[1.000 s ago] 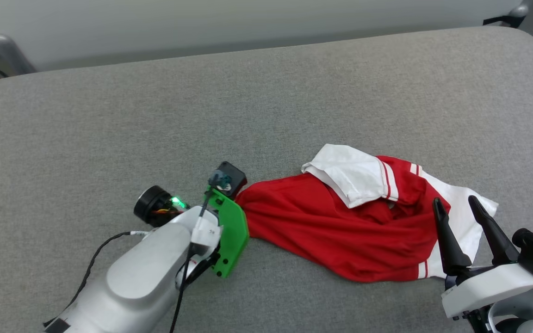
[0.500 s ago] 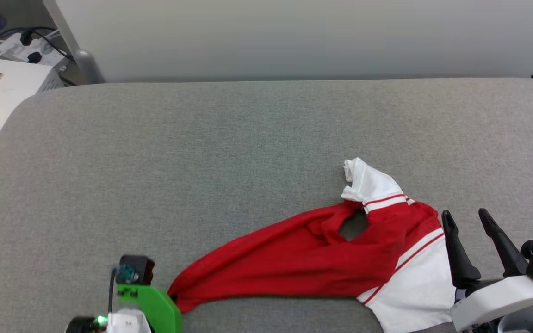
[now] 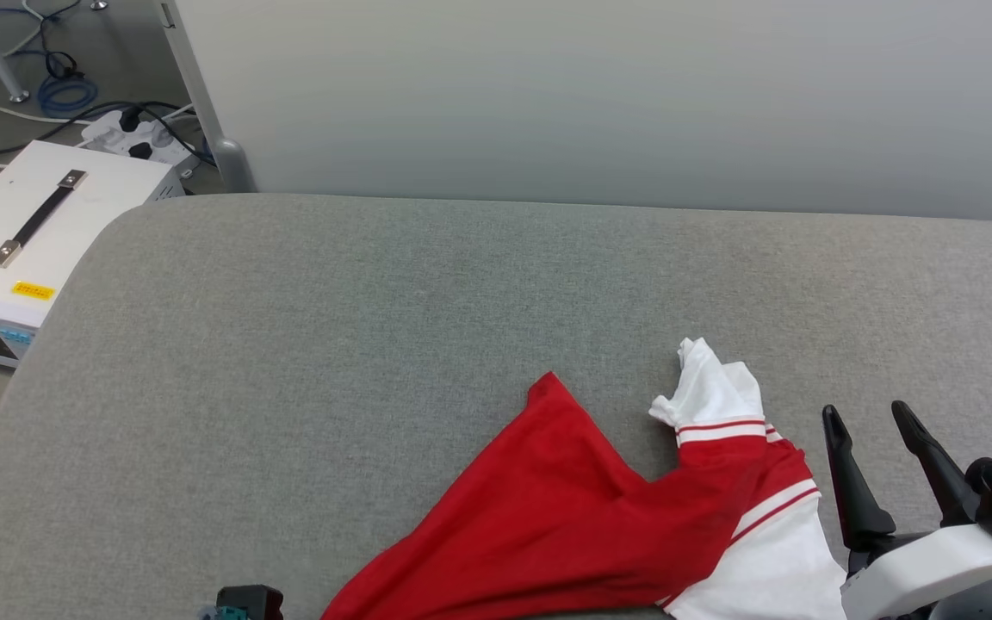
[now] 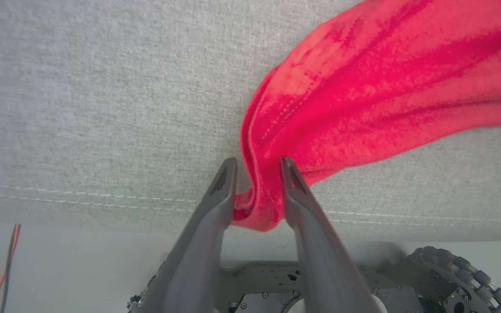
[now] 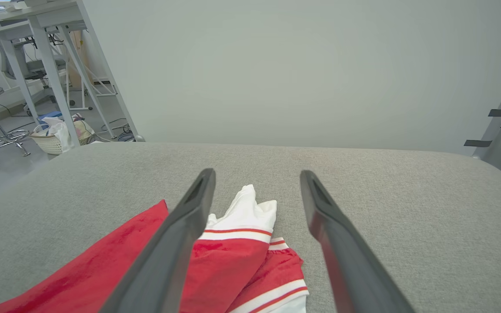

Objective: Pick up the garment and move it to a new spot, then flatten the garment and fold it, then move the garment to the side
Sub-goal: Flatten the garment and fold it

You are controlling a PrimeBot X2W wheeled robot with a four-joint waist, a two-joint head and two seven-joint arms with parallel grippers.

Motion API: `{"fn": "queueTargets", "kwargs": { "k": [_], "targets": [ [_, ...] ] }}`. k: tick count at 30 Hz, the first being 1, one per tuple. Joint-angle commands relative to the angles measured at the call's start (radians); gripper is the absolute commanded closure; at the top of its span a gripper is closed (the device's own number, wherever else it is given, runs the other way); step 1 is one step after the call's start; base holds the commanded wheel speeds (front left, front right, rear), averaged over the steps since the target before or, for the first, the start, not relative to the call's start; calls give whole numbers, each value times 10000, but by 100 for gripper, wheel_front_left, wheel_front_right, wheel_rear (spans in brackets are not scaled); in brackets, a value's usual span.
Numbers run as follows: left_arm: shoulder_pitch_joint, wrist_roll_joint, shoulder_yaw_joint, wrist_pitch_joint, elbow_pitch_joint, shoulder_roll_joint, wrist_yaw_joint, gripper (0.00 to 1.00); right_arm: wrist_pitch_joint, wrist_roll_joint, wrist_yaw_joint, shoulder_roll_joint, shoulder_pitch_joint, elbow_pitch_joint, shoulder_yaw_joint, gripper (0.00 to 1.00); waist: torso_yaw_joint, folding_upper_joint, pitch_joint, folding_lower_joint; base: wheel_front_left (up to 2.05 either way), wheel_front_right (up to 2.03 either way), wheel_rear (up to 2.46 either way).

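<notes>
The garment (image 3: 573,525), a red jersey with white striped-trim sleeves, lies stretched out across the near part of the grey cushion (image 3: 375,327). One white sleeve (image 3: 716,392) sticks up at the right. In the left wrist view my left gripper (image 4: 255,167) is partly open around a bunched red hem of the garment (image 4: 363,87) at the cushion's front edge. My right gripper (image 3: 866,418) stands open just right of the garment, with nothing between its fingers; from the right wrist view the gripper (image 5: 255,178) hovers over the sleeve (image 5: 246,213). The print is hidden.
A white case (image 3: 31,232) with a black handle sits on the floor left of the cushion, with cables and a power strip (image 3: 130,133) behind it. A pale wall (image 3: 591,95) backs the cushion. Table legs, a stool and a basket (image 5: 55,139) stand far left.
The head camera has tilted up and turned left. The left gripper has dragged the red hem toward the near-left edge, stretching the garment out; the white sleeve unfolded off the body. The right gripper stayed open.
</notes>
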Motion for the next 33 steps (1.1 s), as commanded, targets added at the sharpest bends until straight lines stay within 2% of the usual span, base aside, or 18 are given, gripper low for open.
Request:
{"fn": "queueTargets", "kwargs": {
  "k": [1,7,13,17,22,30,33],
  "targets": [
    [-204,203,86,-239,-118,-23,78,0,46,-79,-7,2,166,-83,11,0,-14,0,-51,0,0,0,0],
    [-1009,1154,234,-1364,-639,-98,244,0,110,-124,-7,18,184,-167,1,0,-188,0,-123,0,0,0,0],
    [-2213,2066,-127,-1796,-1028,-314,-86,0,129,-150,-7,50,187,-271,-103,0,-377,0,-13,0,0,0,0],
    [-3396,2591,-822,-1427,-907,-725,-747,0,152,-174,-7,71,80,-377,-156,0,-564,0,276,0,0,0,0],
    [-4886,3087,-1802,-672,-288,-1368,-1802,0,161,-177,-7,81,-170,-432,-148,0,-885,0,782,0,0,0,0],
    [-7071,3751,-3277,824,1589,-2149,-3681,0,-25,20,-7,-9,-655,-173,-79,0,-1523,0,1705,0,0,0,0],
    [-7677,3863,-3614,1215,2513,-2354,-4242,0,-103,95,-7,-9,-796,-37,13,0,-1767,0,1959,0,0,0,0]
  ]
}}
